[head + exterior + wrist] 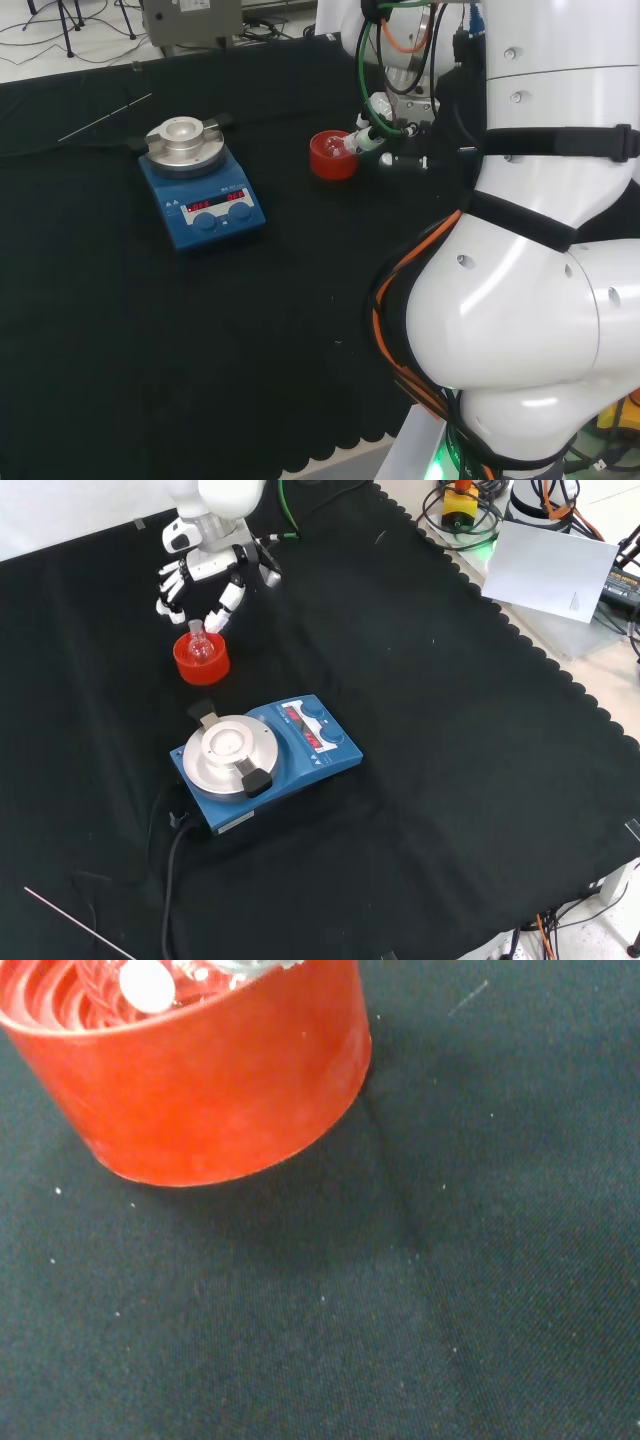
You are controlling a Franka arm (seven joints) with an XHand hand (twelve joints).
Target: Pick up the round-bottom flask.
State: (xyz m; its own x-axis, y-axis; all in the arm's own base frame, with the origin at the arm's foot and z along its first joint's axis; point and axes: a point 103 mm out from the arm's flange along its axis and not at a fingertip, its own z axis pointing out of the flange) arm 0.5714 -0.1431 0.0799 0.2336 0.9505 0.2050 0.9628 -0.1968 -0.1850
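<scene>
A small clear round-bottom flask point(198, 643) sits upright in a red ribbed ring stand point(201, 661) on the black cloth. In the head view the stand point(332, 156) lies just left of the arm's white links, and the flask point(336, 147) shows faintly in it. My hand point(205, 572) hovers just beyond the flask in the front view, fingers spread and pointing down, with one fingertip point(216, 620) close beside the neck. It is open and holds nothing. The hand point(368, 137) reaches the stand's right rim in the head view. Up close, the wrist view shows the red stand point(210, 1080).
A blue hotplate stirrer point(262, 753) with a round silver top stands in front of the flask in the front view, its cable point(168, 870) trailing nearer. A thin rod point(104, 117) lies at the cloth's far left in the head view. The scalloped cloth edge point(560, 680) runs along the front view's right.
</scene>
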